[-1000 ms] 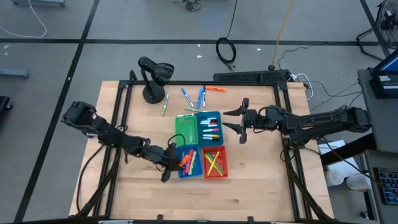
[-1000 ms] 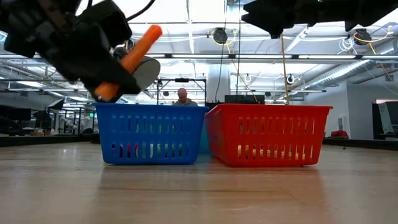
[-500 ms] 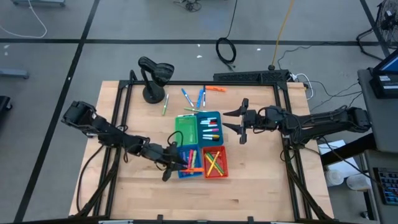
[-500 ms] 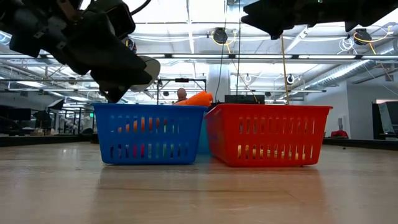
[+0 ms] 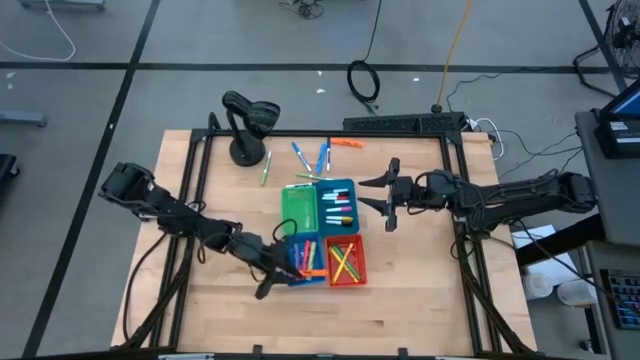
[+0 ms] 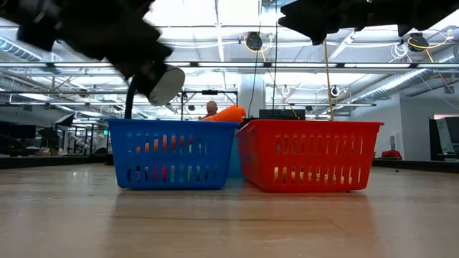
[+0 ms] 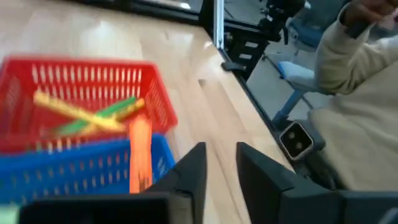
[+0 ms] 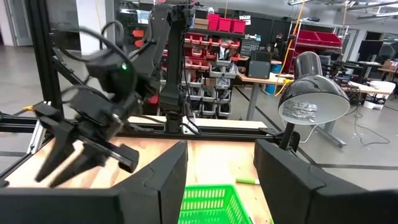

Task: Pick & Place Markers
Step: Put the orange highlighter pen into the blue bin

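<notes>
Four small bins stand together mid-table: green [image 5: 297, 208], teal [image 5: 338, 205], blue [image 5: 303, 258] and red [image 5: 345, 260], all but the green one holding markers. An orange marker [image 7: 140, 152] lies in the blue bin, one end sticking up over the rim [image 6: 226, 113]. Loose markers [image 5: 312, 156] lie on the table beyond the bins. My left gripper [image 5: 268, 280] hangs just left of the blue bin; its fingers stand a little apart with nothing between them [image 7: 221, 165]. My right gripper [image 5: 390, 195] hovers open to the right of the teal bin, holding nothing [image 8: 221, 180].
A black desk lamp [image 5: 245, 125] stands at the table's far left. A black frame [image 5: 455, 200] runs along the table's sides. A person in a light sleeve [image 7: 360, 93] sits beyond the table's edge. Bare wood lies along the near edge [image 5: 330, 320].
My left gripper has let go of the orange marker, which has dropped into the blue bin with one end left poking above the rim. The gripper has then risen and drawn back toward the table's near left, rolling a little.
</notes>
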Available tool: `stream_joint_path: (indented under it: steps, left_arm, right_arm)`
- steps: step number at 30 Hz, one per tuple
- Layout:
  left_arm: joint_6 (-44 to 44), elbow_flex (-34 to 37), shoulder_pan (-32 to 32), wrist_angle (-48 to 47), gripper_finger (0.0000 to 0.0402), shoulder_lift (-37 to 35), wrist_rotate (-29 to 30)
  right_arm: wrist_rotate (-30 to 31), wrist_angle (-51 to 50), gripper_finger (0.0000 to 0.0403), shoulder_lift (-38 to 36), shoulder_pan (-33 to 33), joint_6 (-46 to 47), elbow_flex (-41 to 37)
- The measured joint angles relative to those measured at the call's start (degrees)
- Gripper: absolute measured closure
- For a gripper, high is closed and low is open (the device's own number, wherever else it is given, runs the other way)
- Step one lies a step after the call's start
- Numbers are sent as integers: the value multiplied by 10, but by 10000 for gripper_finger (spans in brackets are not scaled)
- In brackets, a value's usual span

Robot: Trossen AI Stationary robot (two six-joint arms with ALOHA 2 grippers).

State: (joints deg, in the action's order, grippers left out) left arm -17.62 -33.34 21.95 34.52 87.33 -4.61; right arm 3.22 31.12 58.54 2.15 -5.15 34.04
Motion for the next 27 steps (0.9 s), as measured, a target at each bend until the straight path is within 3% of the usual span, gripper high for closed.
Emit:
stream_joint_path:
  steps: [5,9,16,27]
  left_arm:
    - [67,-107,4,-146,391,25,-10]
    - [127,-178,1,-223,395,87,-42]
    - [159,-235,-42,-227,393,150,-163]
    - [116,-235,-99,-260,397,151,-129]
  right_arm:
    - [0,5,231,0,0,0,0]
    - [0,4,231,0,0,0,0]
    - [0,3,232,0,0,0,0]
    - [0,3,232,0,0,0,0]
